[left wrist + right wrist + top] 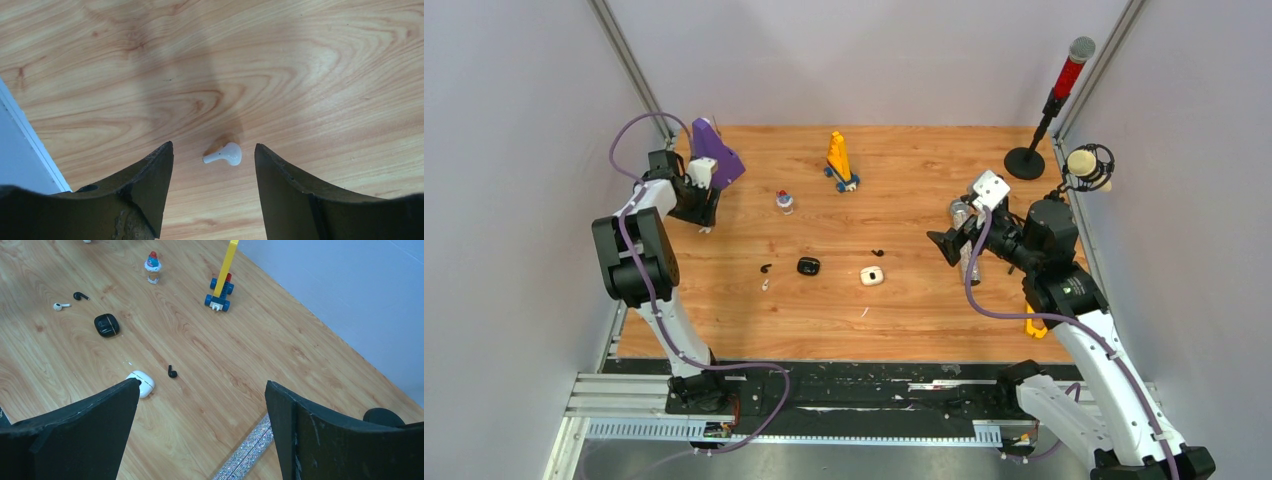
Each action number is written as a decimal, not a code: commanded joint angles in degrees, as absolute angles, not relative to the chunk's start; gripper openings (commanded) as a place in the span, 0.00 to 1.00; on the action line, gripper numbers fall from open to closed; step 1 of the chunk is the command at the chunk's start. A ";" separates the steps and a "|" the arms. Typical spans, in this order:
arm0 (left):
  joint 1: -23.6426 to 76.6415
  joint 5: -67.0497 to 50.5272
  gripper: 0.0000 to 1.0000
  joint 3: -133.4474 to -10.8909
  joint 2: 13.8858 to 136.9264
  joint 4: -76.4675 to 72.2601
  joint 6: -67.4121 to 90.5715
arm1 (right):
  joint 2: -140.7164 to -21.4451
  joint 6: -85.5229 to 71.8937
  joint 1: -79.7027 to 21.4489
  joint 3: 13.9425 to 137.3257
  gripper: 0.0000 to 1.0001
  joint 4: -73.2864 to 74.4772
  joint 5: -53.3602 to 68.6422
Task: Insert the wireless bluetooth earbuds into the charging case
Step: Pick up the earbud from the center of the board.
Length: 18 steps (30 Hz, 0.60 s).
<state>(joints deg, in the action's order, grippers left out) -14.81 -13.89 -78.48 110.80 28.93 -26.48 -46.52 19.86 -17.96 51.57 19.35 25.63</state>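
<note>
One white earbud (227,154) lies on the bench (310,75), right between my left end effector's (214,146) fingers (150,185). They stand apart with a gap on either side, touching nothing. (operator)

Where is that from the white case (871,275)? (desk)

Well apart from it, off to the case's far left, by the left arm. My right end effector (202,384) hangs wide open and empty on the case's other side, so the left is plainly nearer. (operator)

How does it lie? (desk)

Flat, with the stem running almost finger to finger: rounded head toward one, stem tip toward the other. It's hard glossy plastic on smooth wood grain. I judge a squeeze along its length could make it skid or pivot, so I'd rather grip across the stem. (operator)
</note>
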 commanded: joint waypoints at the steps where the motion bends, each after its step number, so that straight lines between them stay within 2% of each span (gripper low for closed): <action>1: -14.90 -15.82 0.66 -79.80 111.54 29.34 -28.09 | -46.14 20.83 -18.66 51.92 1.00 16.88 24.28; 10: -14.92 -14.19 0.61 -78.38 114.19 28.58 -28.62 | -46.42 20.50 -18.89 52.08 1.00 16.88 24.26; 18: -14.87 -14.17 0.48 -77.59 114.66 28.53 -28.80 | -46.67 20.52 -18.90 52.02 1.00 16.79 23.82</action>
<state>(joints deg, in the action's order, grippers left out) -14.81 -14.50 -78.46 113.91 28.80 -27.51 -46.61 20.08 -18.63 51.57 19.33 24.45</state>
